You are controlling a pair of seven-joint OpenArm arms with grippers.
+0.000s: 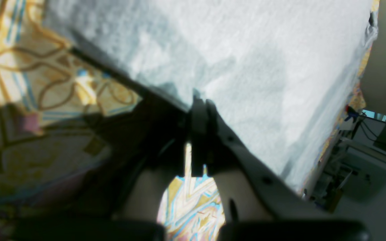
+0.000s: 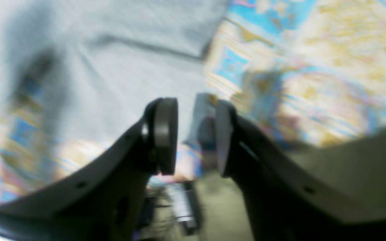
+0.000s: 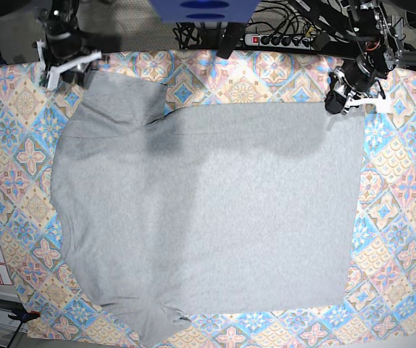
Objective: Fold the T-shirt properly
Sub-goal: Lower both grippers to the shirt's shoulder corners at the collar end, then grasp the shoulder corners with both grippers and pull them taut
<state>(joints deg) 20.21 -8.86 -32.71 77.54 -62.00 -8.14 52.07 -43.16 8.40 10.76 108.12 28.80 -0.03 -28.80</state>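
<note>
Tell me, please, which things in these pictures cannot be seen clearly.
- Print on the T-shirt: base view shows only a plain grey side; any other side is hidden underneath.
- Left gripper: shut at the shirt's edge in the left wrist view, but blur and shadow hide whether cloth is pinched.
- Right gripper: open in the right wrist view; motion blur smears the patterned cloth beyond it.

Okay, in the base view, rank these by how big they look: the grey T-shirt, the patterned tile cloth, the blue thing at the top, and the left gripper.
1. Pastel tile-patterned cloth
2. Light grey knit T-shirt
3. Left gripper
4. Blue object at the top edge, partly cut off, smallest
</note>
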